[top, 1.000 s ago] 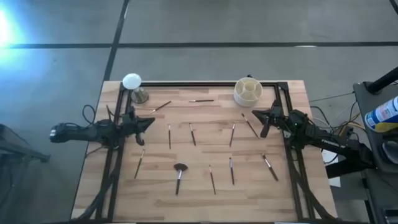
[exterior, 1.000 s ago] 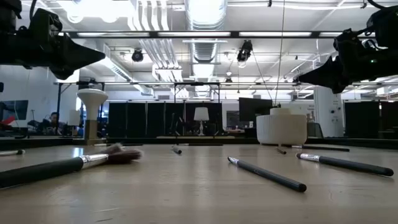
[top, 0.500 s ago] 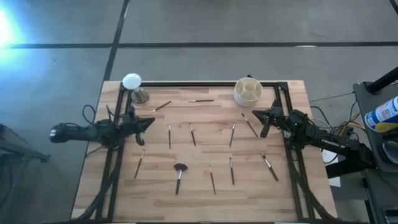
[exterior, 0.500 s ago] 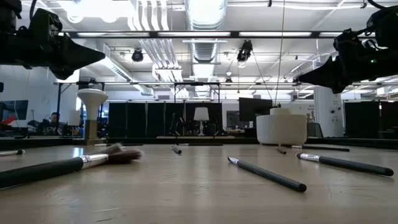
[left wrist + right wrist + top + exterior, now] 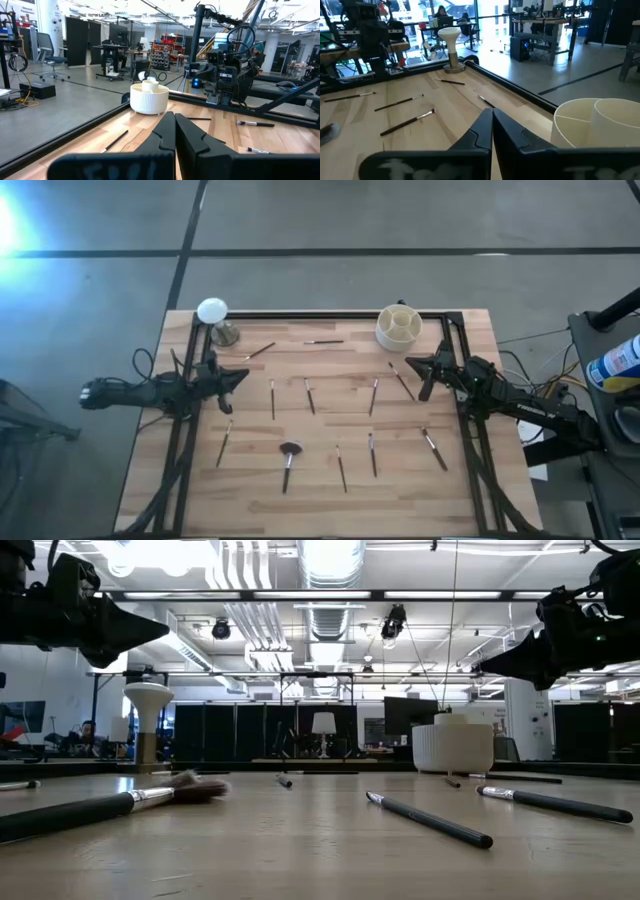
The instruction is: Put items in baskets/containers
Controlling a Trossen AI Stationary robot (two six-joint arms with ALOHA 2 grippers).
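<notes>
Several thin makeup brushes lie flat, scattered over the wooden table (image 5: 330,355). The one with the wide fluffy dark head (image 5: 289,452) lies near the middle of the near side, also seen in the low view (image 5: 190,786). The cream-white round cup with dividers (image 5: 398,326) stands at the far right, and shows in both wrist views (image 5: 149,98) (image 5: 600,125). My left gripper (image 5: 243,377) hovers shut above the table's left side, and its fingers meet in its own wrist view (image 5: 174,127). My right gripper (image 5: 412,364) hovers shut above the right side, near the cup (image 5: 492,122).
A white disc on a metallic stand (image 5: 214,320) stands at the far left corner. A black frame rail (image 5: 320,315) runs around the table. A blue-labelled bottle (image 5: 620,362) stands off the table to the right. Bare wood lies between the brushes.
</notes>
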